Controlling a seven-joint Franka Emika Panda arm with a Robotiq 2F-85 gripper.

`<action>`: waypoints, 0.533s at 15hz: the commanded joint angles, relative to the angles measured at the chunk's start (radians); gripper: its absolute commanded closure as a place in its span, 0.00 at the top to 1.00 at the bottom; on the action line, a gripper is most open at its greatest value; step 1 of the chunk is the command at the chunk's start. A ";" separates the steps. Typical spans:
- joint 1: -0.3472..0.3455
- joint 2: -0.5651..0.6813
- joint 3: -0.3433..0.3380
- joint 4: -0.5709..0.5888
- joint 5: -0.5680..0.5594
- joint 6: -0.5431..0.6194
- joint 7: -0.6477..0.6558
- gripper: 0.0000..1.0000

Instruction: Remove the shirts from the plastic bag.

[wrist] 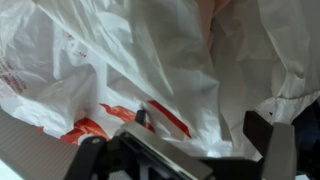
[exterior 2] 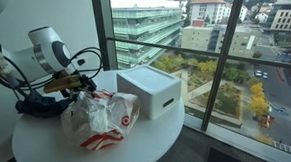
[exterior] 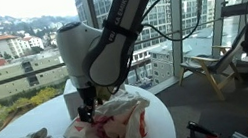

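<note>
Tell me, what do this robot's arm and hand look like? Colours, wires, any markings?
The arm is a thick, smooth white shell with rounded joints and black sections between them. Loose black cables loop alongside it near the wrist. The hand is dark, black and grey, with two blocky fingers. The lettering "FRANKA EMIKA" is legible on a black section of the arm.

Crumpled white plastic bag [wrist: 150, 60] bearing red print fills nearly the whole field. The gripper [wrist: 195, 140] enters from the lower edge, its dark fingers [wrist: 262, 135] spread apart with bag film between them. A grey surface [wrist: 25, 150] shows at lower left.
</note>
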 commanded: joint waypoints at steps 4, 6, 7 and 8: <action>0.047 -0.210 -0.012 -0.114 0.156 0.048 -0.154 1.00; 0.069 -0.268 0.001 -0.149 0.271 0.026 -0.262 1.00; 0.097 -0.281 0.001 -0.168 0.383 0.017 -0.364 1.00; 0.125 -0.289 -0.003 -0.180 0.462 0.004 -0.437 1.00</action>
